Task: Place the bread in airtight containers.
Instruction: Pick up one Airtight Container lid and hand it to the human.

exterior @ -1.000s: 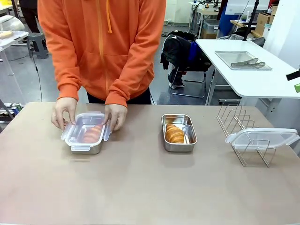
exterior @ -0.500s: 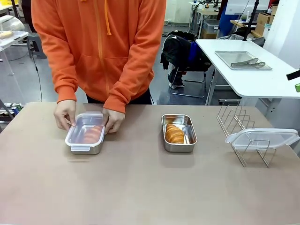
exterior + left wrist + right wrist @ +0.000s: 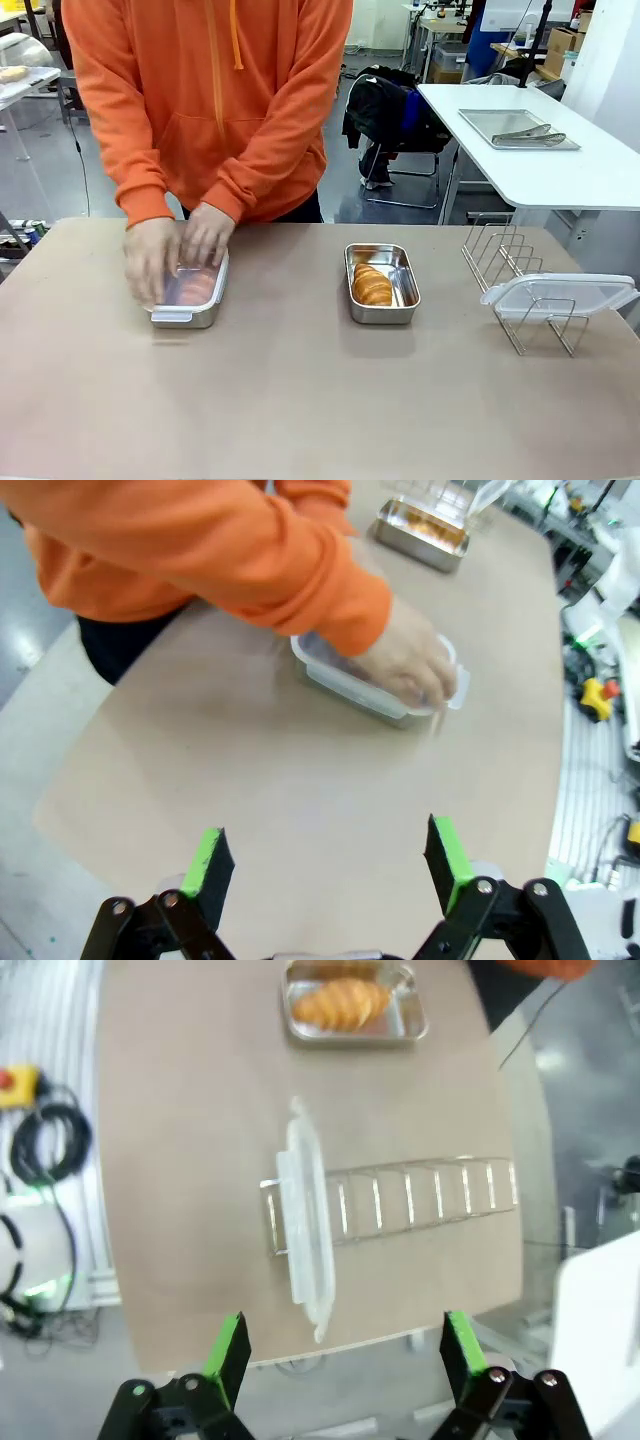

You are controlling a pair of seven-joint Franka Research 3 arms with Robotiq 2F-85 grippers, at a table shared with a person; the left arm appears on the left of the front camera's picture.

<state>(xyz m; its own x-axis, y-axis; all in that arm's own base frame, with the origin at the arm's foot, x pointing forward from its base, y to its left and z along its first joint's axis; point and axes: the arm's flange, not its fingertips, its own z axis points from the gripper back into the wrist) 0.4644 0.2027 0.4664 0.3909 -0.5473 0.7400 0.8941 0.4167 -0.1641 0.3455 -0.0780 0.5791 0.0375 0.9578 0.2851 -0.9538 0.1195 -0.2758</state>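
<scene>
At the left of the table a person presses both hands on the clear lid of one steel container point(image 3: 188, 300); a croissant point(image 3: 196, 287) shows faintly through the lid. The second container point(image 3: 381, 283) stands uncovered mid-table with the other croissant point(image 3: 372, 286) in it. A spare clear lid point(image 3: 560, 295) lies on a wire rack point(image 3: 505, 255). My left gripper point(image 3: 327, 865) hovers open and well short of the covered container point(image 3: 345, 685). My right gripper point(image 3: 344, 1352) is open high above the lid point(image 3: 305, 1230) on the rack point(image 3: 420, 1200); the open container point(image 3: 405, 1020) and its croissant point(image 3: 340, 1003) lie beyond.
The person in an orange hoodie point(image 3: 215, 100) stands at the far edge on the left. A white side table point(image 3: 560, 170) at the back right carries a flat metal tray with tongs point(image 3: 520, 130). A chair with a dark bag point(image 3: 385, 115) stands behind.
The person's hands have moved from the sides of the left container's lid onto its top, and the lid's side flaps are folded down. Both grippers stay open.
</scene>
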